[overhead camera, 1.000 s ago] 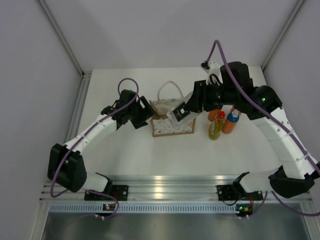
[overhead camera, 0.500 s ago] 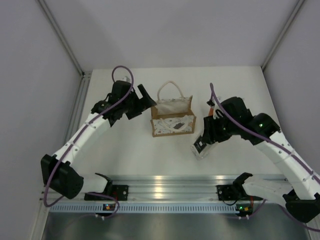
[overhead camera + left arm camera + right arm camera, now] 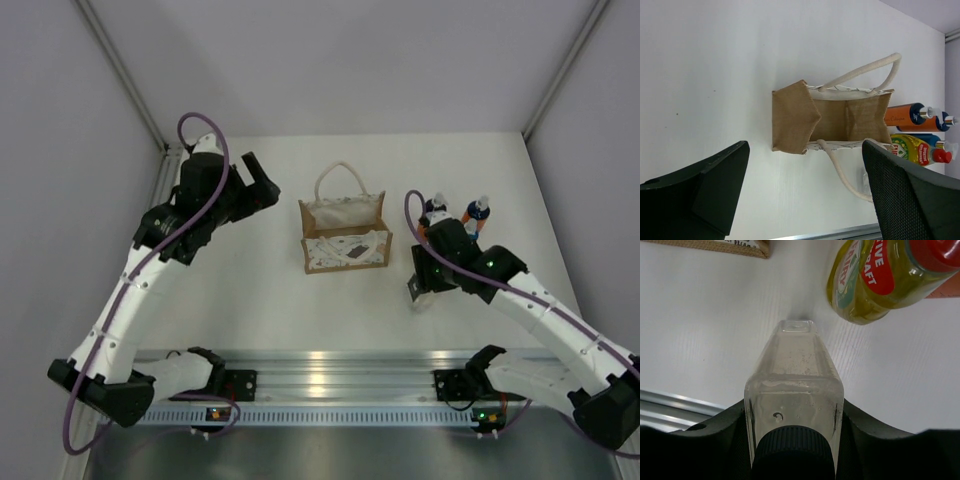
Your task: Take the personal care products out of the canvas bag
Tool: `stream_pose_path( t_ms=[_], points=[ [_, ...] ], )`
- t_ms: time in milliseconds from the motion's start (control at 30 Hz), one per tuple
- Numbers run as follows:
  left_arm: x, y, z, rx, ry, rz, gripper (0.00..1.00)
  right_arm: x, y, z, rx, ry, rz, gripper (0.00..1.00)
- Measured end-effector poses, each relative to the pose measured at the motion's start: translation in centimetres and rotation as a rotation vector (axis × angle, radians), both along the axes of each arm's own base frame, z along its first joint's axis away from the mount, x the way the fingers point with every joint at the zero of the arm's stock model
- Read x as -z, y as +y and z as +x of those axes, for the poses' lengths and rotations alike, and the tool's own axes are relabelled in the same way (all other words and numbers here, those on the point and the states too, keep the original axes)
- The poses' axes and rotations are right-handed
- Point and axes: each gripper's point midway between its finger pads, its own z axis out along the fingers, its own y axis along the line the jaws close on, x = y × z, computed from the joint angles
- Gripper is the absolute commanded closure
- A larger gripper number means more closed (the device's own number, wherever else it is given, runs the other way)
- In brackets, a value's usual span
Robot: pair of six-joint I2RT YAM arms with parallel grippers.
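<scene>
Swung away from the canvas bag [image 3: 345, 235], the right gripper [image 3: 422, 288] now hangs low over the table [image 3: 250, 300] to the bag's right, clamped on the clear bottle [image 3: 794, 375], while the left gripper [image 3: 260, 182] has pulled back left, jaws spread wide. Beyond the right arm, the orange bottles [image 3: 902, 114] stand partly hidden; the yellow bottle [image 3: 865, 285] is cut off at the wrist view's top edge.

Arms [image 3: 130, 290]: white links, black joints.
Cables [image 3: 203, 116]: purple, one per arm.
Bases [image 3: 200, 365]: black, on silver rail [image 3: 330, 375].
Left end effector [image 3: 805, 150]: black fingers [image 3: 905, 195], one mesh-textured.
Light [image 3: 489, 264]: green dot, right arm.
</scene>
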Motion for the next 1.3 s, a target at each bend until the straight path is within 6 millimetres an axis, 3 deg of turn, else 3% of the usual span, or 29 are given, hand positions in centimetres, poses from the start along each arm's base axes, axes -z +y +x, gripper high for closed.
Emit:
stream_pose_path(
  t_ms=[167, 200, 267, 333, 400, 433, 567, 733, 833, 967, 1167, 1300],
  points=[
    [0.1, 1.9, -1.6, -0.024, 0.006, 0.067, 0.02, 2.2, 0.1, 1.3, 0.032, -0.002, -0.032, 0.98],
    [0.1, 2.2, -1.8, -0.028, 0.008, 0.082, 0.02, 2.7, 0.1, 1.4, 0.039, 0.004, -0.042, 0.88],
    [0.3, 2.8, -2.4, -0.035, 0.015, 0.107, 0.02, 2.9, 0.2, 2.1, 0.052, -0.008, -0.047, 0.79],
    [0.6, 3.4, -3.0, -0.043, 0.020, 0.126, 0.02, 3.0, 0.3, 2.3, 0.061, -0.014, -0.047, 0.57],
    [1.3, 4.0, -3.7, -0.048, 0.036, 0.147, 0.02, 3.0, 0.3, 2.5, 0.070, -0.018, -0.045, 0.46],
    [1.7, 4.3, -4.1, -0.052, 0.045, 0.157, 0.02, 3.0, 0.4, 2.6, 0.073, -0.020, -0.042, 0.31],
    [2.8, 5.1, -5.2, -0.059, 0.084, 0.188, 0.02, 2.6, 0.8, 3.1, 0.087, -0.041, -0.018, 0.01],
    [3.4, 5.7, -5.7, -0.068, 0.112, 0.215, 0.02, 1.2, 1.2, 3.7, 0.087, -0.066, 0.006, 0.00],
    [3.9, 6.3, -6.0, -0.084, 0.131, 0.238, 0.02, -1.5, 1.8, 4.6, 0.091, -0.119, 0.042, 0.01],
    [4.3, 7.4, -6.4, -0.120, 0.151, 0.281, 0.02, -6.9, 1.7, 5.6, 0.118, -0.246, 0.102, 0.01],
    [4.5, 9.5, -7.3, -0.193, 0.148, 0.343, 0.02, -14.7, -1.7, 4.8, 0.206, -0.443, 0.133, 0.00],
    [3.9, 10.7, -7.8, -0.236, 0.112, 0.360, 0.02, -17.2, -4.7, 3.2, 0.270, -0.515, 0.106, 0.01]
  ],
)
